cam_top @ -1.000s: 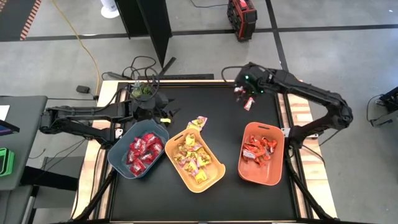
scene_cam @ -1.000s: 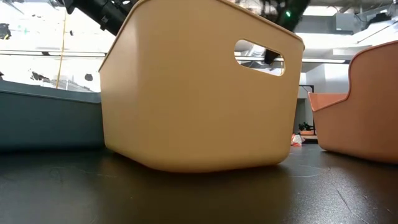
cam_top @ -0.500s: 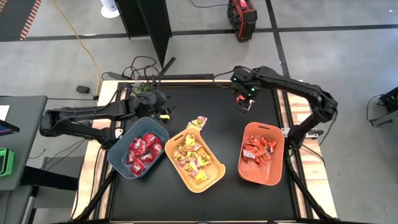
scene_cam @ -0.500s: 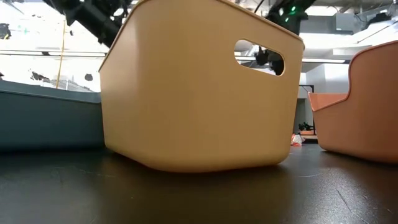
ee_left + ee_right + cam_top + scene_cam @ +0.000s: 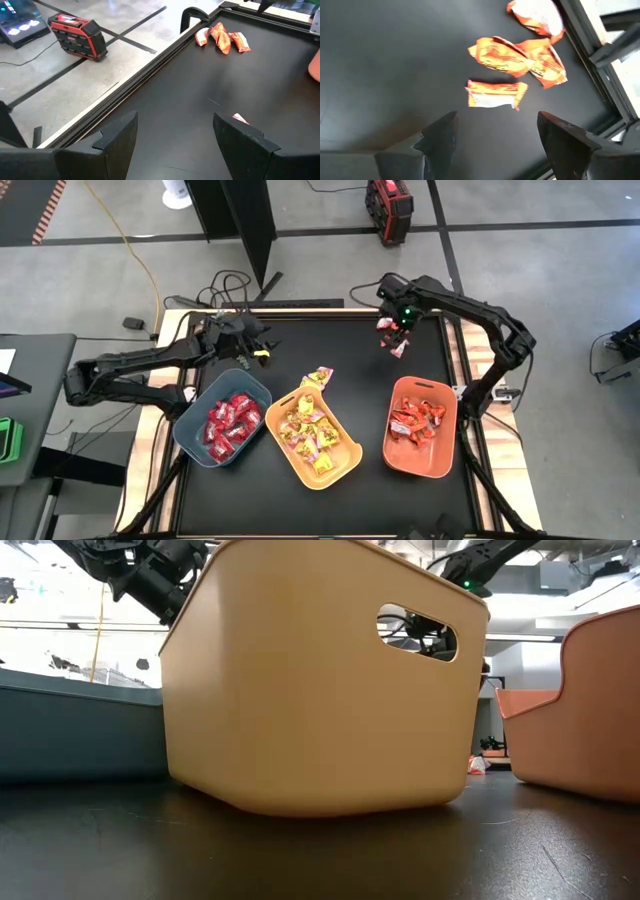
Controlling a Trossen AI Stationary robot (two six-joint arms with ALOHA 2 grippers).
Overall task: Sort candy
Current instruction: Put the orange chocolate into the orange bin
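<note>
Since the earlier frame the right gripper (image 5: 398, 330) has swung back over the far-right table corner, and the left gripper (image 5: 243, 340) has shifted a little; both stand released, holding nothing. Just ahead of the right fingers lie three orange-red candies (image 5: 496, 93), close together. A descent could pinch two wrappers at once or shove one toward the table edge (image 5: 580, 30) just beyond. The right wrist view separates those sweets; the high view shows the orange bin (image 5: 420, 427) nearer the robot

Workshop or lab, taped concrete floor (image 5: 560, 250), red toolbox (image 5: 390, 198), loose cables (image 5: 225, 285)
</note>
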